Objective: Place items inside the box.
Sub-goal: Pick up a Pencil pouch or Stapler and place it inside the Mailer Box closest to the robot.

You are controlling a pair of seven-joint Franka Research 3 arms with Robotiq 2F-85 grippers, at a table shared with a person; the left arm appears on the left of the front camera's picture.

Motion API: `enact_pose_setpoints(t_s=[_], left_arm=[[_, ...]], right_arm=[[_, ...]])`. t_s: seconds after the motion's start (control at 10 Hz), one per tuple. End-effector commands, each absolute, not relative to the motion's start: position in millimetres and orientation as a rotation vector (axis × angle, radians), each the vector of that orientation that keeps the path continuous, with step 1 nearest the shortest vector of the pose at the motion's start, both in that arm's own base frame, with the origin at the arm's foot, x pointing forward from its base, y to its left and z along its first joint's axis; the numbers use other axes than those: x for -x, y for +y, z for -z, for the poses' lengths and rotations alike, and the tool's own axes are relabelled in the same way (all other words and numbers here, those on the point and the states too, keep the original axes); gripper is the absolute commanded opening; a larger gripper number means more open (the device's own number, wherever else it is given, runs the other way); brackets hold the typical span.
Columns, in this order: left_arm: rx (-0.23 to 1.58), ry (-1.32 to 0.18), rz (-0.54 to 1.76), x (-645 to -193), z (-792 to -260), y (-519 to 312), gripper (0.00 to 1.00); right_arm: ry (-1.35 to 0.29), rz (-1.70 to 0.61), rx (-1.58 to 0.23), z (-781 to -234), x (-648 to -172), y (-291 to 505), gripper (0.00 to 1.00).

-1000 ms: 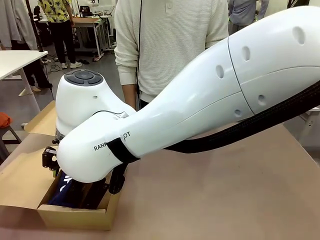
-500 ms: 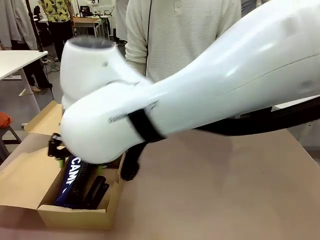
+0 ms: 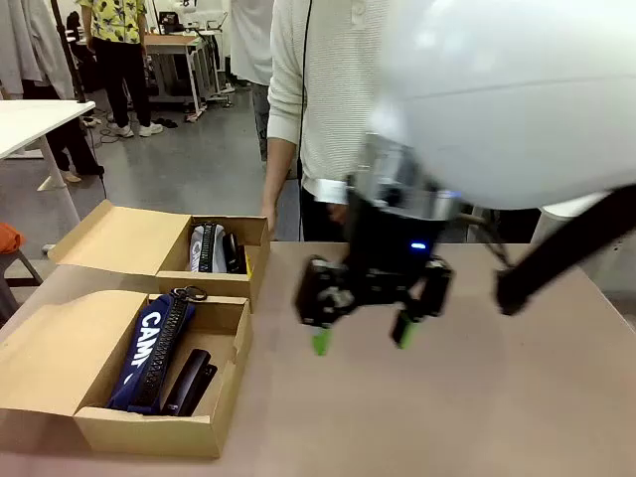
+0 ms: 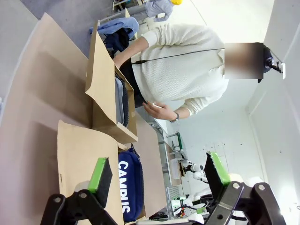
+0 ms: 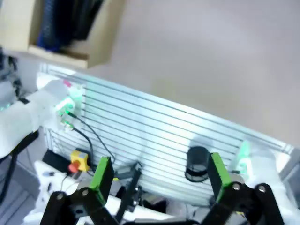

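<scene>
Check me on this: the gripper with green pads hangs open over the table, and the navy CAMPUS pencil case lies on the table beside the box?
Not quite. The navy CAMPUS pencil case lies inside the near cardboard box, beside a black stapler, not on the table; the front view shows it. The right gripper does hang open over the table.
</scene>
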State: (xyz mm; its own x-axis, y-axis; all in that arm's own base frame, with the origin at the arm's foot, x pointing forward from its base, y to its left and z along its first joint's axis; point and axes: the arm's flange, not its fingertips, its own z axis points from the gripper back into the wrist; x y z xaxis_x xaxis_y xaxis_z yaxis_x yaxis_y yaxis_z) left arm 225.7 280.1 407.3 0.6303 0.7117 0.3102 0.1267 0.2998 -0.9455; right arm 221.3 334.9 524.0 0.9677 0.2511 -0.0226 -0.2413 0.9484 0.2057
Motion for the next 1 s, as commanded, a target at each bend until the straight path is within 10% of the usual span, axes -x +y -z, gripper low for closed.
enact_pose_setpoints(t_s=[0.0, 0.9], left_arm=[[1.238, -0.867, -0.443, -225.0, -407.4, 276.7, 1.00], [1.238, -0.867, -0.443, -225.0, -407.4, 276.7, 1.00]], right_arm=[[0.031, -0.272, -0.198, -524.7, -224.4, 370.0, 1.00], [0.056, 0.194, -0.987, -529.5, -290.2, 53.4, 1.00]])
